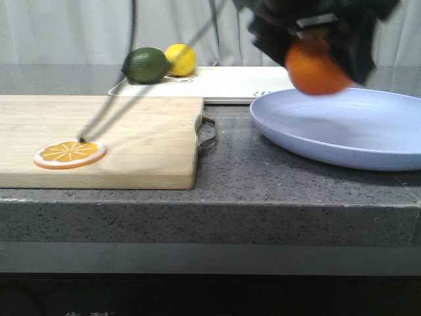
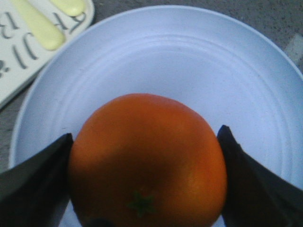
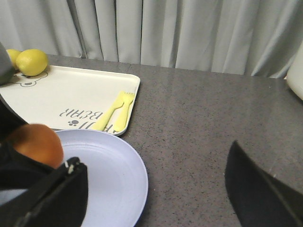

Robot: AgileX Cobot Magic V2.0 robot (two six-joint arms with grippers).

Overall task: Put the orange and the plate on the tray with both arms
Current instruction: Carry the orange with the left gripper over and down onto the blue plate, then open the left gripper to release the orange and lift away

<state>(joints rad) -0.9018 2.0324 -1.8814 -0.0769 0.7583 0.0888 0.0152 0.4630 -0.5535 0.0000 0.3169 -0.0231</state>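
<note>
My left gripper [image 1: 319, 46] is shut on the orange [image 1: 318, 69] and holds it just above the lavender-blue plate [image 1: 342, 131], over its far-left part. In the left wrist view the orange [image 2: 147, 161] fills the gap between both black fingers [image 2: 42, 175], with the plate [image 2: 189, 61] below. The cream tray [image 1: 230, 82] lies behind the plate, and its corner shows in the left wrist view [image 2: 14, 52]. My right gripper [image 3: 156, 156] is open and empty over bare counter, just right of the plate [image 3: 109, 175]. That view also shows the orange [image 3: 35, 144] and the tray [image 3: 71, 94].
A wooden cutting board [image 1: 99, 138] with a flat orange slice [image 1: 69, 153] lies at the left. A dark green fruit [image 1: 146, 64] and a lemon [image 1: 181, 59] sit on the tray's far-left corner. Yellow cutlery shapes [image 3: 116, 111] mark the tray. A curtain hangs behind.
</note>
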